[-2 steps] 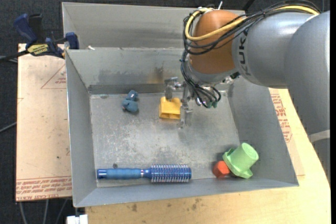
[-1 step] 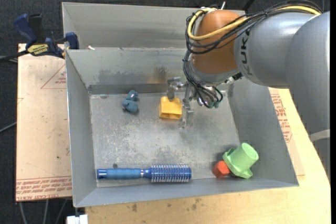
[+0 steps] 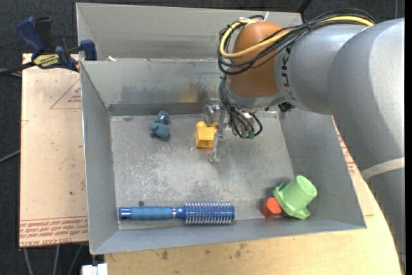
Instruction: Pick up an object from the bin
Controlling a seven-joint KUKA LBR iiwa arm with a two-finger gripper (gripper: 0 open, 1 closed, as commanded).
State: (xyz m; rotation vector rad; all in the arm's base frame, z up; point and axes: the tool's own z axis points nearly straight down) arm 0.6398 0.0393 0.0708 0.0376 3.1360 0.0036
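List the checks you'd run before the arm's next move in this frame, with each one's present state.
1. Gripper down inside the bin, close beside the yellow block: ok.
2. Block actually gripped: cannot tell.
3. Small blue lump lies apart, left of the block: ok.
4. Blue hairbrush along the near wall, away from the gripper: ok.
5. Green plastic piece and orange piece in the near right corner, out of the way: ok.
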